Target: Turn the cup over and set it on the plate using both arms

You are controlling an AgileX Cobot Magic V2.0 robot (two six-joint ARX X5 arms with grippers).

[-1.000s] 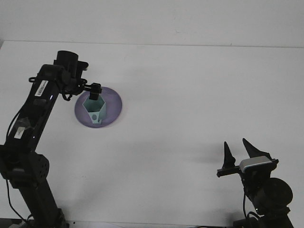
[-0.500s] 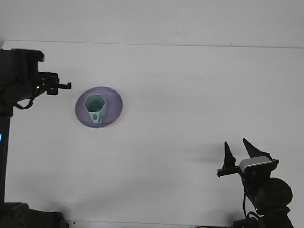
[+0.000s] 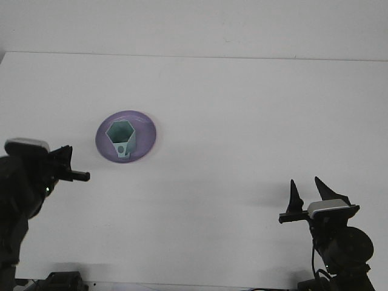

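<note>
A pale green hexagonal cup (image 3: 122, 139) stands upright, mouth up, on a purple plate (image 3: 145, 134) at the left middle of the white table. My left gripper (image 3: 73, 167) is low at the left edge, below and left of the plate, well apart from the cup; its dark fingers overlap from this angle. My right gripper (image 3: 308, 195) stands open at the lower right, far from the plate, with nothing between its fingers.
The white table (image 3: 242, 121) stretches between the plate and the right arm. The table's far edge meets a pale wall (image 3: 194, 24) at the top.
My left arm has let go of the cup and pulled back from above the plate, down to the lower left. The cup stays upright on the plate. The right arm barely moved.
</note>
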